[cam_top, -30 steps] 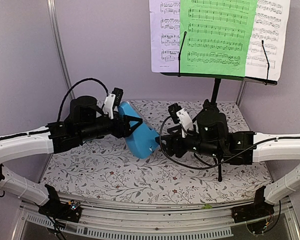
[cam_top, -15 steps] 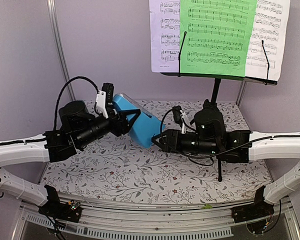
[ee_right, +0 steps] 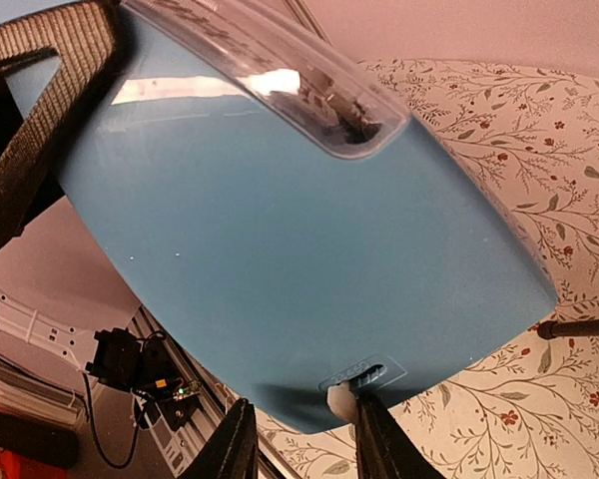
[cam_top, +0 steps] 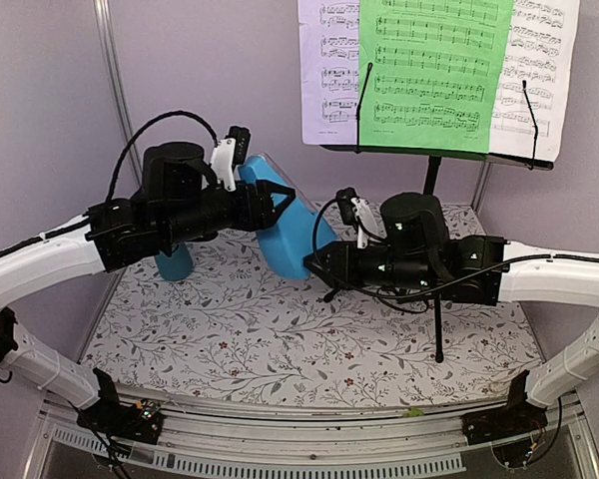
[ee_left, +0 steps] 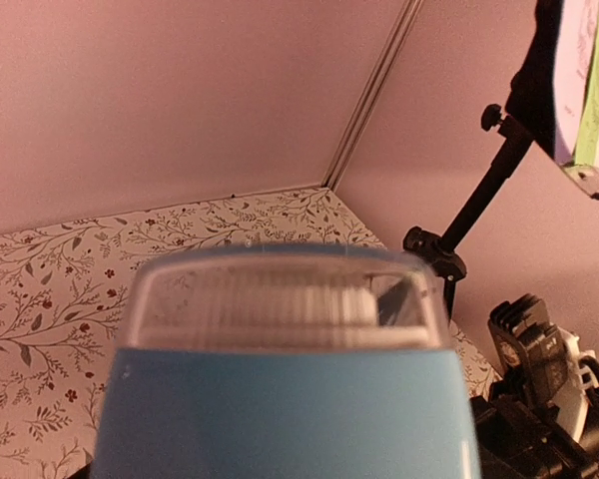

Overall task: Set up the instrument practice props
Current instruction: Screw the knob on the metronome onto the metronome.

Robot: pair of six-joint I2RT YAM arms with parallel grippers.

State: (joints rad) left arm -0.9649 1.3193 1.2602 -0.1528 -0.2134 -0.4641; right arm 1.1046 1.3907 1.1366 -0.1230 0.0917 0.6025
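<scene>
Moved: your left gripper [cam_top: 272, 205] has raised the metronome [cam_top: 288, 238] higher, left of the music stand [cam_top: 431, 182] | right gripper [ee_right: 298, 439]: jaws narrowed but still apart, straddling the white knob [ee_right: 340, 401] on the metronome's base edge | left: clamped across the metronome's sides, off the table | teal cup [cam_top: 173, 265]: far left of the stand | pages [cam_top: 429, 70]: on the stand.

Counted one blue metronome [cam_top: 285, 228], one black music stand [cam_top: 431, 182], three sheet-music pages [cam_top: 434, 70] (one green, two white), one teal cup [cam_top: 175, 265]. Two arms: left arm [cam_top: 40, 267], right arm [cam_top: 564, 279].
</scene>
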